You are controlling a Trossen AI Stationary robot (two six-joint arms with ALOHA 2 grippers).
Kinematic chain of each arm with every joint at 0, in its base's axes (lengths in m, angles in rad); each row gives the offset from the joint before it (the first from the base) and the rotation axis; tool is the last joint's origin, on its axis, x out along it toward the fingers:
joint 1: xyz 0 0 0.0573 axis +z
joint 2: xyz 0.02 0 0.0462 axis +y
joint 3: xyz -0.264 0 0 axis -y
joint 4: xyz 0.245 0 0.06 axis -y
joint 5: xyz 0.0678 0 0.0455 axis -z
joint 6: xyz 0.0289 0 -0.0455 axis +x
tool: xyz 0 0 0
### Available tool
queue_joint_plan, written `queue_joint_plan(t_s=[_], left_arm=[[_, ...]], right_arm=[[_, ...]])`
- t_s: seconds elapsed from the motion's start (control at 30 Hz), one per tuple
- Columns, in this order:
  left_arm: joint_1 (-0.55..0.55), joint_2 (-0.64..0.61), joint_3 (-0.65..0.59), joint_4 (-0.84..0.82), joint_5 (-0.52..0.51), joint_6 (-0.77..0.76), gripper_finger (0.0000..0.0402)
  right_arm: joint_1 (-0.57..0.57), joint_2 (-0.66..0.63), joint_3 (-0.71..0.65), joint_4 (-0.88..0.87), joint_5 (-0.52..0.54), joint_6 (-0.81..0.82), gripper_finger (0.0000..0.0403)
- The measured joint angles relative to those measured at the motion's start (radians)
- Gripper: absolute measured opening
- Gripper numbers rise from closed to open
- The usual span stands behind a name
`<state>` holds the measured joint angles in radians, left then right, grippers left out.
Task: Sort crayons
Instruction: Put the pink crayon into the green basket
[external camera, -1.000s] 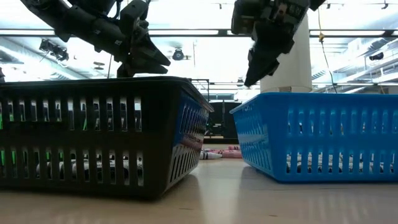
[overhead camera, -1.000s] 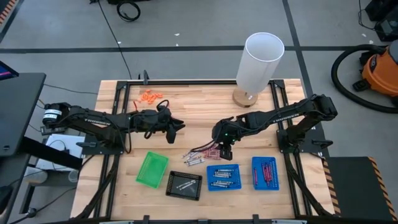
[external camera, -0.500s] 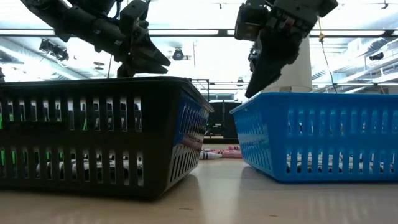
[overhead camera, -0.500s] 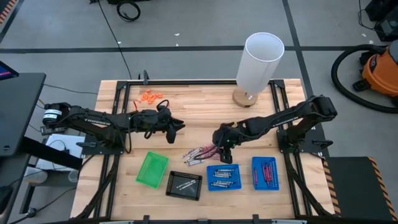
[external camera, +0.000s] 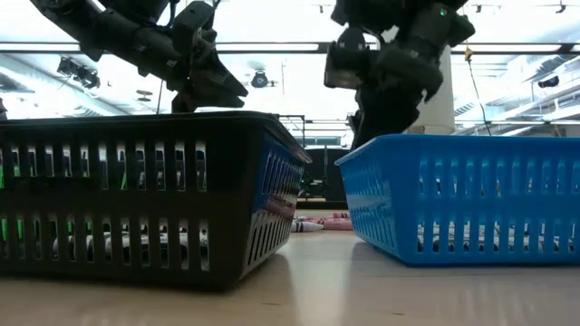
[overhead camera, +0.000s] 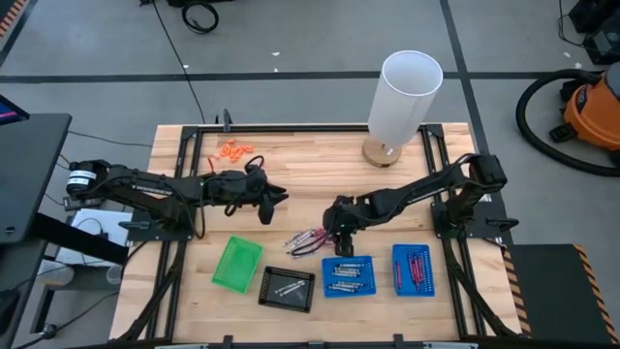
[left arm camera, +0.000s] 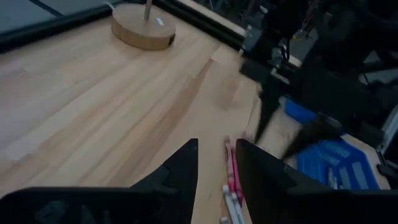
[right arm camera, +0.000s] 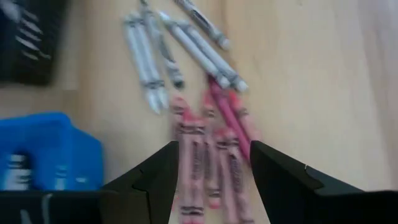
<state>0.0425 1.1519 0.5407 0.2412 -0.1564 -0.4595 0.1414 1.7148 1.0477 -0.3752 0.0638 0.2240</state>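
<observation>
At the centre of the high view, the right gripper (overhead camera: pixel 338 231) hovers with fingers spread and empty over the loose crayons (overhead camera: pixel 308 239), which lie just lower left of it. The left gripper (overhead camera: pixel 274 201) waits half-open, upper left.

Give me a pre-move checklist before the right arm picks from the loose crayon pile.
1. Right hand open: ok, fingers apart.
2. Right hand over the loose crayons: ok, red ones lie between its fingers in the right wrist view.
3. Right hand empty: ok, nothing between the fingers.
4. Left hand clear of the pile: ok, it hangs apart from it, toward the table's left.
5. Red crayons separate enough for a single pick: not ok, they lie bunched side by side.
6. Blue trays reachable: ok, both lie near the pile.
</observation>
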Motion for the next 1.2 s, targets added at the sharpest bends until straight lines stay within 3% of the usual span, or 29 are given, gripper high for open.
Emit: queue_joint_plan(t_s=[0.27, 0.63, 1.2], left_arm=[[-0.001, 0.000, 0.000, -0.055, 0.054, -0.007, 0.0117], [-0.001, 0.000, 0.000, -0.055, 0.053, 0.000, 0.0117], [-0.001, 0.000, 0.000, -0.055, 0.053, -0.008, 0.0117]], right_arm=[[-0.033, -0.002, -0.002, -0.190, 0.027, -0.046, 0.0205], [-0.046, 0.000, -0.094, -0.064, -0.053, -0.064, 0.0169], [-0.070, 0.000, -0.149, 0.009, -0.079, 0.007, 0.0130]])
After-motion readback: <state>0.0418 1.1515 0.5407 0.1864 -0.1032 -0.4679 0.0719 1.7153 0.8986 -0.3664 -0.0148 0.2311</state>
